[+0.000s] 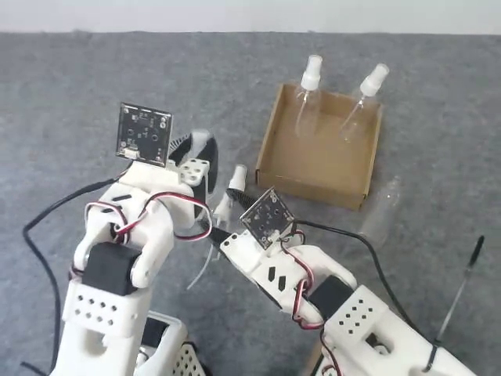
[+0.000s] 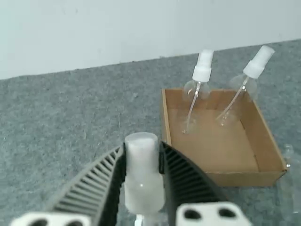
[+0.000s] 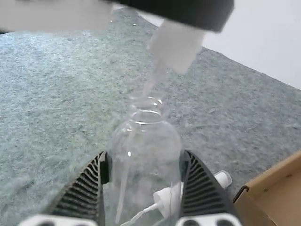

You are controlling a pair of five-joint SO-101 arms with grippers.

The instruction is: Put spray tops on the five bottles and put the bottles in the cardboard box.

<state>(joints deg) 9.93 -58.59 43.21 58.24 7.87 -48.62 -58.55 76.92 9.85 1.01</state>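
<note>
- The left gripper is clamped on a white spray top — its ribbed black fingers press against both sides of the cap.
- In the high view that spray top hangs over the middle of the table, just off the near-left corner of the cardboard box.
- The right gripper grips a clear bottle by its body, a finger on each side and the open neck pointing away from the wrist.
- The spray top sits tilted just above that neck — its thin tube runs down through the opening into the bottle, and the cap is not yet seated.
- The cardboard box rests toward the far edge of the table, right of middle, open side up.
- Two capped bottles stand in the box along its far wall, side by side; the right-hand one leans.
- A bare bottle with no top lies on the table just beside the box's near-right corner.
- A small white part, apparently a loose spray top, lies on the table near a box corner.
- A thin dark rod lies near the table's right edge; what it is I cannot tell.
</note>
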